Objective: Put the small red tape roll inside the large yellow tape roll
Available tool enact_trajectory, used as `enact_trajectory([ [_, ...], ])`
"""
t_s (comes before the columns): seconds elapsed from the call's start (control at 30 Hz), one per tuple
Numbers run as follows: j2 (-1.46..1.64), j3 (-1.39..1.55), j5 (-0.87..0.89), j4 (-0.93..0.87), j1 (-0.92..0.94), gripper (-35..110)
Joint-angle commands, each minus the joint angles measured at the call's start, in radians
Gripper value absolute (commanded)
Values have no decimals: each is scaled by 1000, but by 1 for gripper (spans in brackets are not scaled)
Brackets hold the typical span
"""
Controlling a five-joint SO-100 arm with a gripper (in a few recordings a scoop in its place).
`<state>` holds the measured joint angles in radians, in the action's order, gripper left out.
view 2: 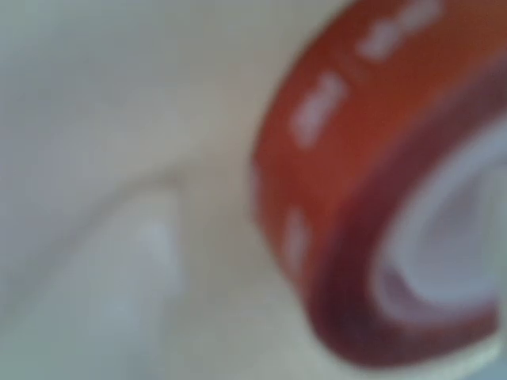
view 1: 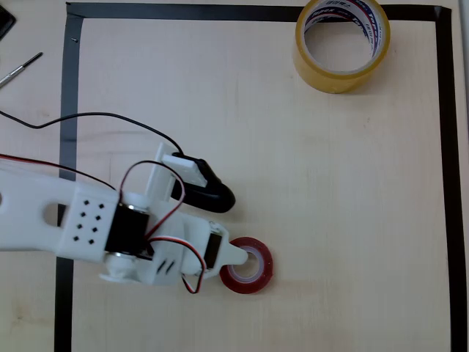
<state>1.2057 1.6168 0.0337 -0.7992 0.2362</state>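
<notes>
The small red tape roll (view 1: 248,267) lies flat on the pale wooden table, low and centre in the overhead view. My white gripper (view 1: 234,259) reaches it from the left, one fingertip lying over the roll's left rim and hole. In the blurred wrist view the red roll (view 2: 372,198) looms on the right, and a white finger (view 2: 139,261) stands left of it with a gap between them. The jaws look open, astride the roll's left wall. The large yellow tape roll (view 1: 341,42) stands flat at the top right, far from the gripper.
Black tape (view 1: 70,110) frames the work area on the left, top and right. A thin metal tool (view 1: 20,68) lies outside the frame at the top left. Black and red cables (view 1: 110,117) trail over the arm.
</notes>
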Motion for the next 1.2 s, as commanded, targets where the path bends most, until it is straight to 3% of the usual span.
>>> enact_trajectory([
  [0.0, 21, -112, 35, -11, 31, 19],
  [0.1, 11, -120, 35, -11, 34, 15],
  [0.2, -3, -133, 35, -20, 34, 0],
  [0.5, 61, -94, 35, -37, 3, 0],
  [0.73, 334, 44, 35, -52, -255, 0],
  [1.17, 35, -660, 25, -187, -552, 0],
])
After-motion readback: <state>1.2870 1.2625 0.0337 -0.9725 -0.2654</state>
